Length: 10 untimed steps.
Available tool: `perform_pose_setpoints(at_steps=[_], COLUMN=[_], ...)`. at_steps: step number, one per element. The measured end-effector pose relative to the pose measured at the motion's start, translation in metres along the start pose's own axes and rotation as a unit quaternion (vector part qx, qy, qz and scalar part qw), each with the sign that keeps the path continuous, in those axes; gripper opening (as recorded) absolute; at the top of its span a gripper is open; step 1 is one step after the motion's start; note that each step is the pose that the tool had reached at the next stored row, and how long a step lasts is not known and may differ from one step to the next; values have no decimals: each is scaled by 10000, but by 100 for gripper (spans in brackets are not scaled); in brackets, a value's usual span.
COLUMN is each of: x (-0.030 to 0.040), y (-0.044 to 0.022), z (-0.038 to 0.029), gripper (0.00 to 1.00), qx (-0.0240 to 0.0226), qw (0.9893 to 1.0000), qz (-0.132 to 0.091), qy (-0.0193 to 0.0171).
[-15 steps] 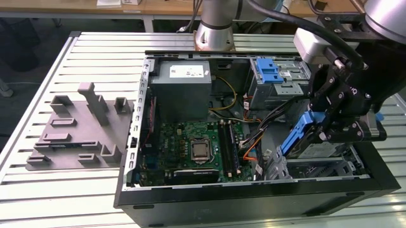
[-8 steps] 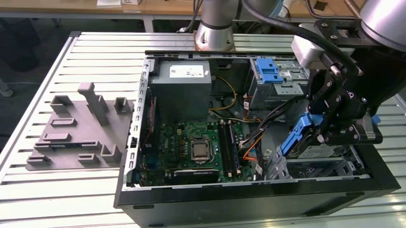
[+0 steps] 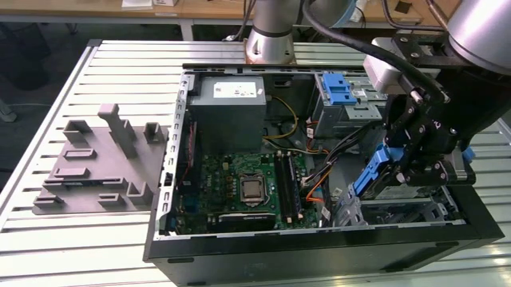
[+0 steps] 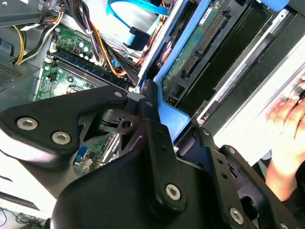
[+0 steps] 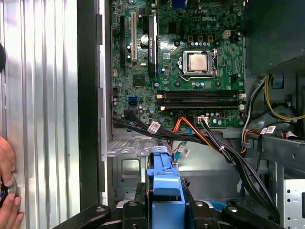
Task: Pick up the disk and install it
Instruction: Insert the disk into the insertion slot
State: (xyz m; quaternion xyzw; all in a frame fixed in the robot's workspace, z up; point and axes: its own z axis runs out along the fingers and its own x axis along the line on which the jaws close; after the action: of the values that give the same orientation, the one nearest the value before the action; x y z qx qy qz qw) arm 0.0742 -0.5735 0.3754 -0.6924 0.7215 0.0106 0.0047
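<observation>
The disk (image 3: 397,192) is a flat silver drive with blue plastic rails (image 3: 369,177). It hangs tilted over the metal drive bay (image 3: 423,213) in the near corner of the open computer case (image 3: 319,246), at the exterior view's right. My gripper (image 3: 405,174) is shut on it from above. In the first wrist view the black fingers (image 5: 141,202) flank the disk's blue rail (image 5: 164,183) high above the bay floor. In the second wrist view one finger (image 4: 153,125) presses the blue rail (image 4: 172,118), and the disk's (image 4: 202,45) green circuit side faces the camera.
Inside the case are a motherboard (image 3: 248,185), a grey power-supply box (image 3: 231,98), a silver cage with a blue latch (image 3: 339,89), and orange and black cables (image 5: 200,133) beside the bay. A grey fixture (image 3: 96,161) sits on the slatted table. A person's hand (image 4: 286,119) rests beside the case.
</observation>
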Motion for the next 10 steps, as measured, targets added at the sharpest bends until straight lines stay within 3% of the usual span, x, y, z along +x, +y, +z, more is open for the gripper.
perform_pose_setpoints(at_steps=[4, 10], x=[1, 1], y=[0, -1], z=[57, 69], gripper=[36, 36], qx=[0, 0], qw=[10000, 10000], qz=[0, 0], qy=[0, 2])
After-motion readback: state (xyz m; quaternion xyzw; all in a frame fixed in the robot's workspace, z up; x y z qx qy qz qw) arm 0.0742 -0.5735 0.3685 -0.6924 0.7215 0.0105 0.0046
